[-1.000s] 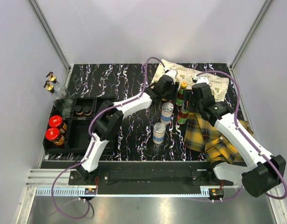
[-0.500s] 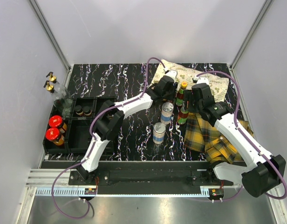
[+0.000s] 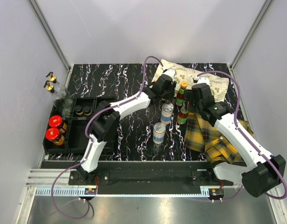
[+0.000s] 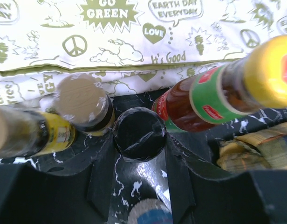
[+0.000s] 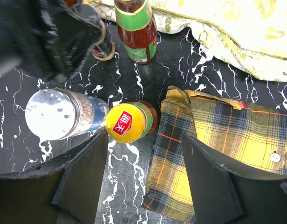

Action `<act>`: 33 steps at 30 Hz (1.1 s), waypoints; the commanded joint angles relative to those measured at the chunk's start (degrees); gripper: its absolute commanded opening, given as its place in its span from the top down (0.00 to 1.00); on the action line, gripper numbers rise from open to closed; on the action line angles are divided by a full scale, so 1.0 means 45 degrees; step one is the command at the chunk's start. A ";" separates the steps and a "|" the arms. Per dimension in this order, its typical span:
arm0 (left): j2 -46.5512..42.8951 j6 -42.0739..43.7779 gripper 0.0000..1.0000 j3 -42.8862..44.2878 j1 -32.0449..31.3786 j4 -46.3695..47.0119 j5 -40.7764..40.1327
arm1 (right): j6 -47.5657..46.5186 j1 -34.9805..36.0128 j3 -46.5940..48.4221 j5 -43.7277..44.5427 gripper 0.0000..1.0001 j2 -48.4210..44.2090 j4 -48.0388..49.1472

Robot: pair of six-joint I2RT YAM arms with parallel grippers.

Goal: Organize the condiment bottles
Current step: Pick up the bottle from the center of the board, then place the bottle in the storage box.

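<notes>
Gripping dark bottle (image 4: 139, 133), left claw (image 4: 139, 145) closed on it; right claw (image 5: 144, 144) apart around yellow-capped bottle (image 5: 126, 122).

The left arm (image 3: 131, 103) and the right arm (image 3: 239, 137) are built alike: smooth white links, joined by rounded black joints, on black bases (image 3: 260, 179). A thin purple cable (image 3: 144, 72) loops along each arm. The fingers (image 5: 80, 182) are wide, flat, matte black plates.

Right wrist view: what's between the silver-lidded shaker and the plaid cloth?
A yellow-capped sauce bottle stands there, close beside the silver-lidded shaker, the plaid cloth on its other side; shown in the right wrist view.
</notes>
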 commanded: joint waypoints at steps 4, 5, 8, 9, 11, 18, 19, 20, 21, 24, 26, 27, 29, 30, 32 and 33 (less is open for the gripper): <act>-0.2407 -0.0279 1.00 -0.0276 -0.0066 -0.0164 0.0148 | 0.0183 0.0081 0.0042 0.0388 0.27 -0.0343 0.0190; -0.2699 -0.0279 1.00 -0.0334 -0.0046 -0.0282 0.0129 | 0.0202 0.0081 0.0041 0.0369 0.27 -0.0362 0.0190; -0.3711 -0.0260 1.00 -0.1053 -0.0046 -0.0382 -0.0202 | 0.0183 0.0100 0.0022 0.0369 0.27 -0.0441 0.0210; -0.4046 -0.0221 1.00 -0.1328 -0.0046 -0.0304 -0.0493 | 0.0202 0.0081 0.0002 0.0369 0.27 -0.0479 0.0210; -0.5155 -0.0124 1.00 -0.2146 -0.0046 -0.0147 -0.0826 | 0.0222 0.0081 0.0002 0.0389 0.27 -0.0480 0.0229; -0.8168 0.0521 1.00 -0.3556 -0.0007 -0.0653 -0.2875 | 0.0397 0.0081 0.0217 0.0310 0.26 -0.0382 0.0249; -0.8422 0.0599 1.00 -0.3654 -0.0007 -0.0886 -0.3092 | 0.0417 0.0081 0.0236 0.0272 0.26 -0.0305 0.0268; -0.8869 0.0600 1.00 -0.3810 0.0012 -0.1043 -0.3345 | 0.0456 0.0081 0.0256 0.0291 0.26 -0.0285 0.0249; -0.9106 0.0580 1.00 -0.3928 0.0070 -0.1180 -0.3793 | 0.0476 0.0081 0.0276 0.0252 0.26 -0.0265 0.0288; -0.9868 0.0308 1.00 -0.4318 0.0460 -0.1805 -0.4361 | 0.0456 0.0081 0.0276 0.0252 0.26 -0.0187 0.0307; -1.0394 -0.0023 1.00 -0.4746 0.0927 -0.2158 -0.4480 | 0.0456 0.0081 0.0256 0.0252 0.26 -0.0167 0.0327; -1.0571 -0.0161 1.00 -0.4942 0.1104 -0.2236 -0.4500 | 0.0456 0.0081 0.0256 0.0271 0.27 -0.0186 0.0308; -1.1060 -0.0590 1.00 -0.5488 0.1766 -0.2412 -0.4423 | 0.0476 0.0101 0.0256 0.0252 0.26 -0.0187 0.0327; -1.1216 -0.0708 1.00 -0.5646 0.1983 -0.2490 -0.4364 | 0.0476 0.0081 0.0256 0.0252 0.26 -0.0187 0.0327; -1.1626 -0.0982 1.00 -0.6037 0.2548 -0.2821 -0.4500 | 0.0534 0.0081 0.0256 0.0252 0.26 -0.0167 0.0327; -1.1763 -0.1060 1.00 -0.6193 0.2725 -0.2996 -0.4577 | 0.0554 0.0081 0.0218 0.0233 0.26 -0.0167 0.0346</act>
